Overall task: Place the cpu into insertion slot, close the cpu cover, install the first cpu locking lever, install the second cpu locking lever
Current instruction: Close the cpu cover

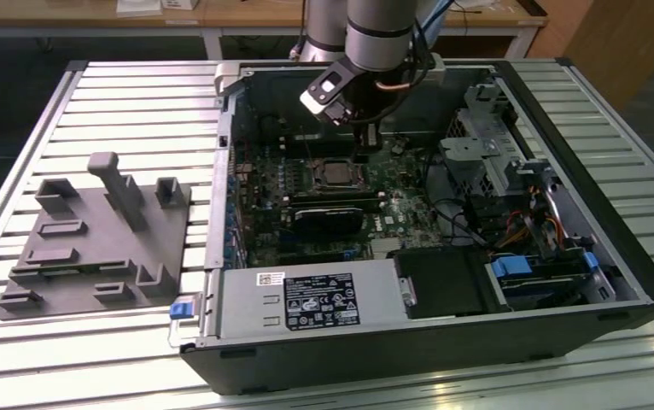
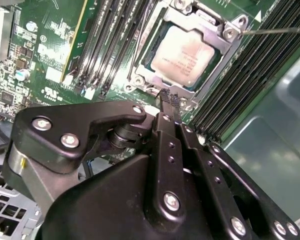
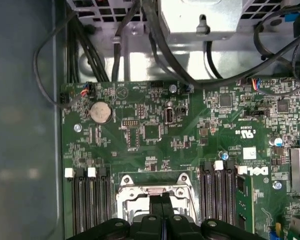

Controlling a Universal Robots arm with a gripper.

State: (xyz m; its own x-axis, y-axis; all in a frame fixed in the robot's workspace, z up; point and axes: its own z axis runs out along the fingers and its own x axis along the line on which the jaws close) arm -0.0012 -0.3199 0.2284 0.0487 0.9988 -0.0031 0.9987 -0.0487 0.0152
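We see the cpu [image 2: 182, 55] lying in the slot [image 1: 313, 173], and the cover [image 2: 205, 21] looks shut over it. The gripper [image 2: 168, 97] has its jaws squeezed together on nothing, tips by the cover's edge. A thin lever [image 2: 280, 30] sticks out loose, so we think the levers are left to do

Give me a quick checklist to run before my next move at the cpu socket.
1. cpu lying in the insertion slot: ok.
2. cpu cover down over the cpu: ok.
3. End effector shut, tips at the cover's edge: ok.
4. Thin locking lever latched: not yet.
5. Black cables away from the socket: ok.
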